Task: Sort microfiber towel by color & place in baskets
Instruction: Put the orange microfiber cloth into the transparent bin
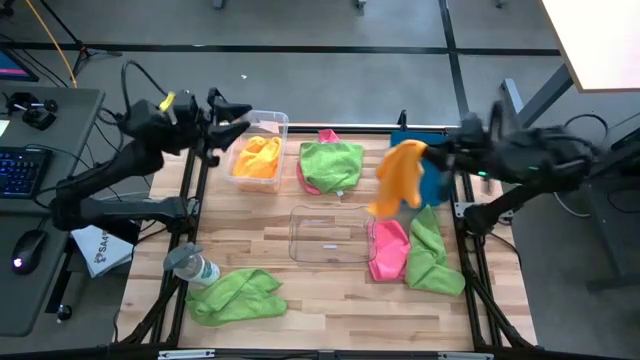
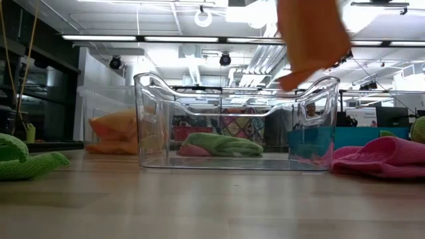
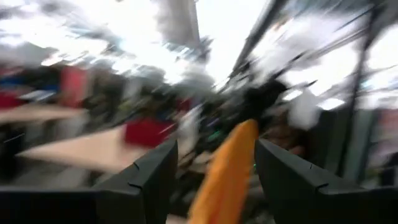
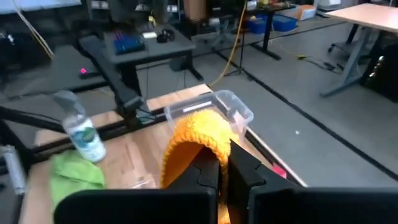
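My right gripper is shut on an orange towel, held in the air over the blue basket near the far right. My left gripper is open, above the far-left clear basket, which holds another orange towel. A second clear basket stands mid-table. A green towel lying on a pink one sits by the far edge. A pink towel and a green towel lie right of centre, and another green towel near the front left. My right gripper pinches the orange towel between its two fingers at a bunched upper fold, coming roughly level from the table's right. The towel arches over the fingertips and hangs slack below them. Its lower end is lifted clear, above the middle basket's rim.
A clear plastic bottle stands near the left edge by the front green towel. A white printed bag sits off the table's left side. Bare wood shows at the front centre.
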You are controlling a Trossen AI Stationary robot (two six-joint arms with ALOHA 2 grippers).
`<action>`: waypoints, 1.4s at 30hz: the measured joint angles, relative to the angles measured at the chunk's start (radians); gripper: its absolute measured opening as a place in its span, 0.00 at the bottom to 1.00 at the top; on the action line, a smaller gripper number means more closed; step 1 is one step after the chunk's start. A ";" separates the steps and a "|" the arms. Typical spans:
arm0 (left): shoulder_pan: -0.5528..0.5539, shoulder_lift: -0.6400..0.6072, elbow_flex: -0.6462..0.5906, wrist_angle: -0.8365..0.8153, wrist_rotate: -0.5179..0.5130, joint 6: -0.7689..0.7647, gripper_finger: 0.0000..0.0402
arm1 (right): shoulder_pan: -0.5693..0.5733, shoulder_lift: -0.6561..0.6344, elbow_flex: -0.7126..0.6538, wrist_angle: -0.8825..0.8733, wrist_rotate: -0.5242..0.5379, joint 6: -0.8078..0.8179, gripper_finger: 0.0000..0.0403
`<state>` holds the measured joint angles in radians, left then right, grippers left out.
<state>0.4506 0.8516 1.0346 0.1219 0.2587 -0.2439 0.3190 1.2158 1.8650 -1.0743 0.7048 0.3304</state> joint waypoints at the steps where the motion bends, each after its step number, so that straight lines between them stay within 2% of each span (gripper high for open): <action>1: 0.014 0.005 0.024 -0.072 -0.026 0.032 0.50 | -0.039 0.012 -0.011 0.022 -0.042 -0.018 0.00; 4: 0.047 0.025 0.069 -0.249 -0.063 0.114 0.50 | -0.147 0.060 -0.044 0.105 -0.166 -0.058 0.00; 12: 0.104 0.041 0.072 -0.425 -0.052 0.227 0.54 | -0.369 0.236 -0.066 0.453 -0.523 -0.227 0.00; 19: 0.153 0.027 0.073 -0.408 0.121 0.213 0.61 | -0.481 0.368 -0.066 0.689 -0.721 -0.253 0.00; 26: 0.165 0.064 0.073 -0.389 0.203 0.203 0.66 | -0.516 0.439 -0.066 0.876 -0.812 -0.252 0.00; 34: 0.161 0.170 0.072 -0.219 0.355 0.118 0.66 | -0.516 0.441 -0.065 0.918 -0.899 -0.252 0.00; 38: 0.126 0.243 0.072 -0.121 0.440 0.051 0.66 | -0.516 0.440 -0.065 0.945 -0.909 -0.252 0.00; 42: 0.086 0.297 0.072 -0.050 0.464 0.036 0.66 | -0.516 0.440 -0.065 0.968 -0.947 -0.253 0.00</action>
<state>0.5365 1.1488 1.1069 0.0723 0.7228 -0.2076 -0.1970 1.6562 1.7996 -0.1062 -0.2420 0.0776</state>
